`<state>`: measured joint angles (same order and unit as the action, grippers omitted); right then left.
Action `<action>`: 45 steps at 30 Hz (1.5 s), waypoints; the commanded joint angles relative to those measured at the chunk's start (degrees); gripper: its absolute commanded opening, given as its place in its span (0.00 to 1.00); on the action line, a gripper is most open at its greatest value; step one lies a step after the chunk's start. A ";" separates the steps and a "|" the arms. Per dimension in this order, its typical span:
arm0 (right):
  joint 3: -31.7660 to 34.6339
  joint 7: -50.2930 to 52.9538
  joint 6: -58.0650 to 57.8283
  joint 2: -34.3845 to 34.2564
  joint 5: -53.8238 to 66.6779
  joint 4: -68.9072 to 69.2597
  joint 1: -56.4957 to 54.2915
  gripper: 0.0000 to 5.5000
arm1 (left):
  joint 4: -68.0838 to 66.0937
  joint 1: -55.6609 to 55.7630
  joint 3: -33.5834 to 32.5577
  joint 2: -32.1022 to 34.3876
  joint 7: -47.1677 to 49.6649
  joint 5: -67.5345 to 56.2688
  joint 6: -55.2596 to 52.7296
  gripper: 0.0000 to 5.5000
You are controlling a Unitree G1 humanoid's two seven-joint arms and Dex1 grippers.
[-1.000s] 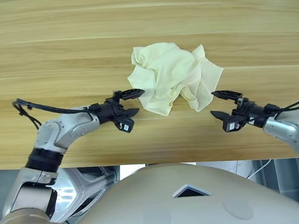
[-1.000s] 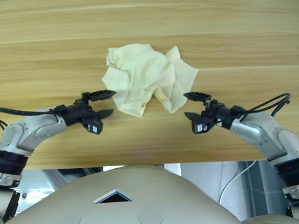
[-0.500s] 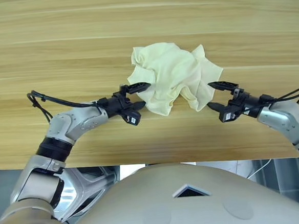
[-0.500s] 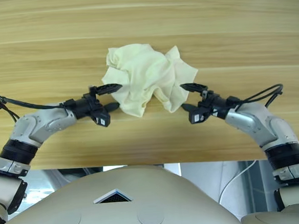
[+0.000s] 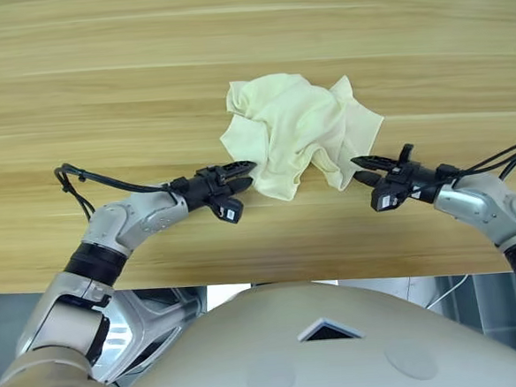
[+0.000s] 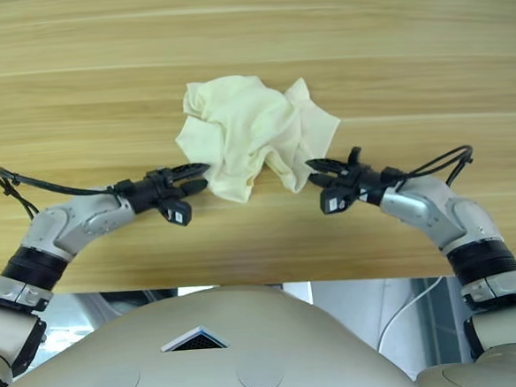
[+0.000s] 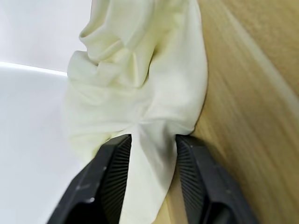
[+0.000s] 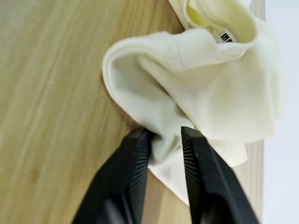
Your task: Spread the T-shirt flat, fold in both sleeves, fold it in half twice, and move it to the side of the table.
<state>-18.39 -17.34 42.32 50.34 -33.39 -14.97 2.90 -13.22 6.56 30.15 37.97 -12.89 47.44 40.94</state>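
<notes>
A pale yellow T-shirt (image 5: 298,129) lies crumpled in a heap at the middle of the wooden table (image 5: 101,98). My left gripper (image 5: 243,175) is at the heap's near left edge. In the left wrist view its two black fingers (image 7: 114,163) are closing on a fold of the cloth (image 7: 140,84). My right gripper (image 5: 363,170) is at the heap's near right corner, and its fingers (image 8: 138,163) are closing on a hanging flap of the shirt (image 8: 210,93). Both grippers rest low on the table top.
Bare wood stretches to the left, to the right and behind the heap. The table's near edge (image 5: 246,281) runs between both forearms and my body. Black cables loop off each arm (image 5: 80,181).
Both grippers have moved inward to the shirt's near edges, and their fingers are closing from wide open down onto the cloth. The heap itself has barely shifted.
</notes>
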 commanded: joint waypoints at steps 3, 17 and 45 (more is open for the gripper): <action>0.03 0.49 -1.17 0.16 -1.36 -2.04 0.89 0.02 | -6.94 0.31 3.34 -1.13 -0.95 2.22 -1.80 0.18; -0.94 2.93 -0.25 -1.03 -2.22 -4.37 -0.12 0.00 | -9.33 1.33 3.96 -0.87 1.49 1.00 -0.44 0.00; 6.44 0.91 -10.73 -20.60 38.01 -47.74 -51.48 0.00 | -52.80 41.62 -21.32 -11.68 -11.35 -58.62 -7.09 0.00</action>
<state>-12.03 -38.21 37.90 36.12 15.02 -43.78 -23.89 -50.85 26.19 10.45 31.26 -39.46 -18.53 39.87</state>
